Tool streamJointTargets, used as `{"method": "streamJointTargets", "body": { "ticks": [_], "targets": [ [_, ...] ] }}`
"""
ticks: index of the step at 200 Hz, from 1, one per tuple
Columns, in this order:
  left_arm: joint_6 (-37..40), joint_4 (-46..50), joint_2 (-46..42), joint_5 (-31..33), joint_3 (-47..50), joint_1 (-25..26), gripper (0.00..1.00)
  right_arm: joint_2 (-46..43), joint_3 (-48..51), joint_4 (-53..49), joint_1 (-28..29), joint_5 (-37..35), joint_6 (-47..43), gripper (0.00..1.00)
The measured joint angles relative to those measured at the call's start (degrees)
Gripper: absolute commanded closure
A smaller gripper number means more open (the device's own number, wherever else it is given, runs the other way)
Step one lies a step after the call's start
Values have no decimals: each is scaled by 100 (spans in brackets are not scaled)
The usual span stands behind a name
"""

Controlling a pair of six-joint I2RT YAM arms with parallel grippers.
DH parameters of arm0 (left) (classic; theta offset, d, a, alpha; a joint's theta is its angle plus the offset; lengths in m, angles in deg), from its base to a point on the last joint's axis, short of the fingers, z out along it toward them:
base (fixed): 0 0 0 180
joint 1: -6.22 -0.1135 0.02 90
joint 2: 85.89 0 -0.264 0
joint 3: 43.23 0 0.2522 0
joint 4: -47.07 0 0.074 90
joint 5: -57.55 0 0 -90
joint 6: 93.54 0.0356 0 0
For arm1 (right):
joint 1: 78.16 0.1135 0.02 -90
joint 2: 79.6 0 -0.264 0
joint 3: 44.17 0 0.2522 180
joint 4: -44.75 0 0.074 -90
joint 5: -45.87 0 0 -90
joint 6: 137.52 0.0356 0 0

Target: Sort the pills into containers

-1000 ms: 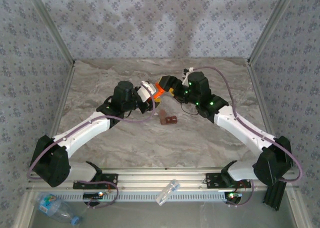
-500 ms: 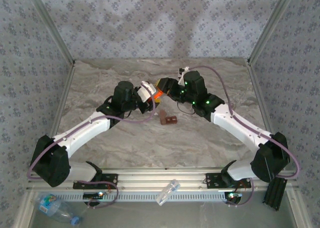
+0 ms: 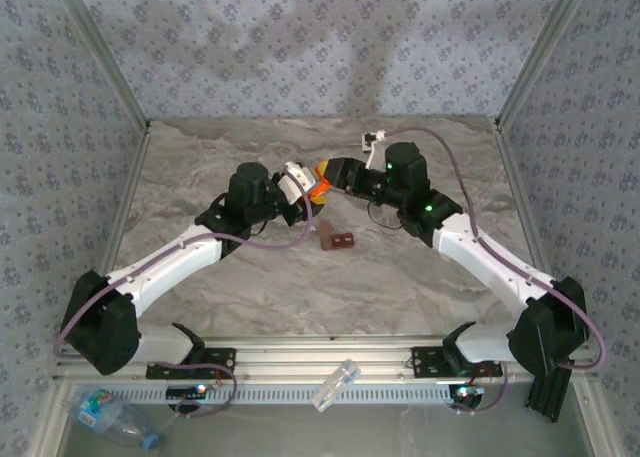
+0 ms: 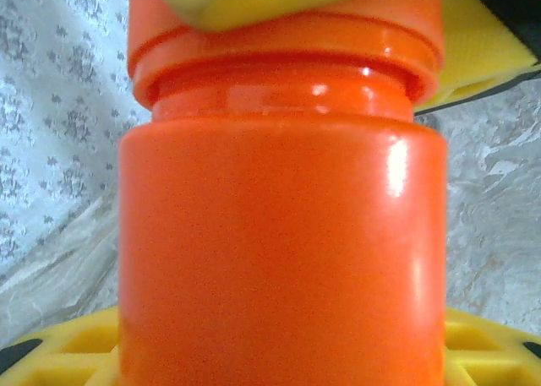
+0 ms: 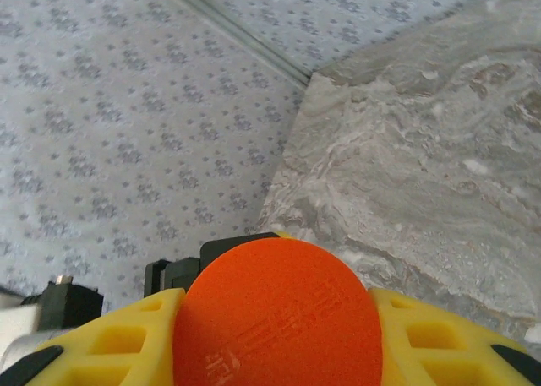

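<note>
L hand (image 3: 306,190) & R hand (image 3: 327,173) both on orange pill bottle (image 3: 318,185), brown obj (image 3: 337,240) near

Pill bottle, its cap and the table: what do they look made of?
Pill bottle: glossy orange plastic, seemingly; sharp highlights, moulded neck ridge. Cap: duller orange plastic with faint raised lettering. Table: matte grey marble pattern, stone or printed laminate, can't tell.

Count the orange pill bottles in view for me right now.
1. The orange pill bottle is held between the two grippers, with the left gripper on its body and the right gripper closed on its cap end. More could be hidden from these cameras.
</note>
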Motion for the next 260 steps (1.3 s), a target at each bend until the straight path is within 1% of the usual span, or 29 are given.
{"method": "streamJointTargets", "body": {
  "ticks": [12,37,48,74,83,94,112,131,168,189,221,260],
  "targets": [
    [-2,17,-20,-20,20,11,100,-76,116,232,-138,175,-232,66],
    [-20,94,-66,-37,92,-31,100,-219,380,796,-638,444,-551,66],
    [-22,103,-66,-57,92,-37,100,-225,457,970,-732,588,-702,65],
    [-59,120,-70,-103,92,-37,100,-227,568,1025,-761,737,-955,67],
    [-63,133,-72,-103,94,-37,100,-234,614,964,-820,717,-990,68],
    [-68,146,-81,-98,96,-37,100,-243,649,787,-942,636,-1021,68],
    [-116,160,-153,-94,142,-37,100,-297,745,369,-1154,315,-1108,68],
    [-181,157,-269,-94,247,-37,100,-400,960,-157,-1292,-210,-1285,68],
    [-323,160,-463,-7,487,-37,100,-426,1539,-1097,-1305,-1241,-1541,67],
    [-409,160,-527,15,560,-37,100,-229,1751,-1530,-1305,-1725,-1580,67],
    [-505,157,-673,35,656,-35,100,96,1923,-1718,-1305,-2184,-1572,68],
    [-590,157,-748,37,702,-28,100,400,2087,-1720,-1305,-2575,-1504,65]
  ]
}}
